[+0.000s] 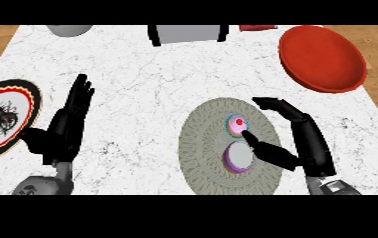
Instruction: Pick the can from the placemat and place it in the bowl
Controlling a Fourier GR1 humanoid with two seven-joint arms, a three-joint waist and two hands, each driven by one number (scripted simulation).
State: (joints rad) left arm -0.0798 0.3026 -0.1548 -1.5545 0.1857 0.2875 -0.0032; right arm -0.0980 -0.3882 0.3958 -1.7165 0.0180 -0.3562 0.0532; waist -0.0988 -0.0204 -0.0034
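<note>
White marble counter (148, 77) with round placemat (203, 157), red bowl (322, 58), patterned plate (15, 113).

The counter (162, 82) has a white, marble-like top with fine grey veining and a smooth, matt finish; wood-toned surface shows at its far corners. The placemat (203, 152) appears woven, grey-green, with a ringed, textured weave and no gloss. The can (238, 143) lying on it has a smooth, pale end face and a pink and purple printed body. The bowl (322, 58) is uniformly red, smooth and matt, resembling plastic or glazed ceramic. Each robot hand, left (63, 127) and right (306, 137), is black with a smooth, slightly satin casing.
</note>
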